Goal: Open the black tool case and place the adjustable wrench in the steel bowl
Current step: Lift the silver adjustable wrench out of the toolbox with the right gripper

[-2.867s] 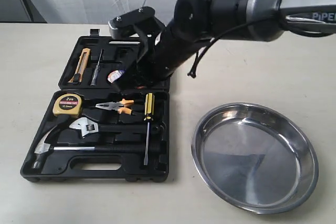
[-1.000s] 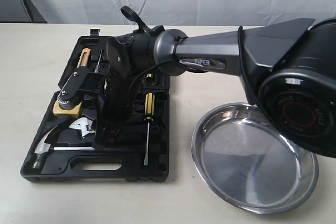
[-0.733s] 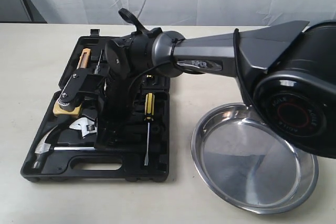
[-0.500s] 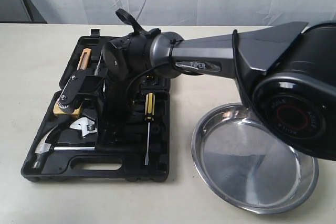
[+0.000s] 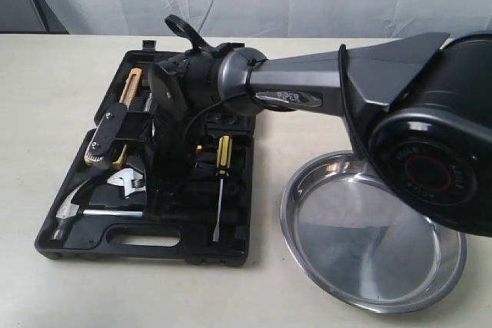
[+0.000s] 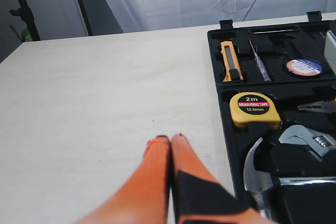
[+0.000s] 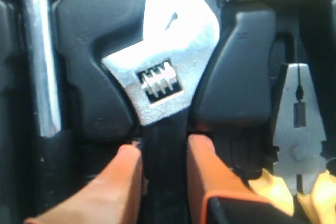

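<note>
Beige table (image 5: pixel 46 97): black tool case (image 5: pixel 146 242), steel bowl (image 5: pixel 369 243)

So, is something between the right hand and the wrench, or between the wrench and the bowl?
Nothing visible. The right hand has a finger on each side of the wrench handle. Toward the bowl lie only the pliers and screwdriver in their recesses, the case rim and table.

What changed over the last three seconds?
The right end effector came down into the open matte black plastic tool case and its jaws narrowed around the black handle of the silver-headed adjustable wrench; firm grip unclear. The case shifted slightly. Wrench still in recess, shiny steel bowl unmoved.
</note>
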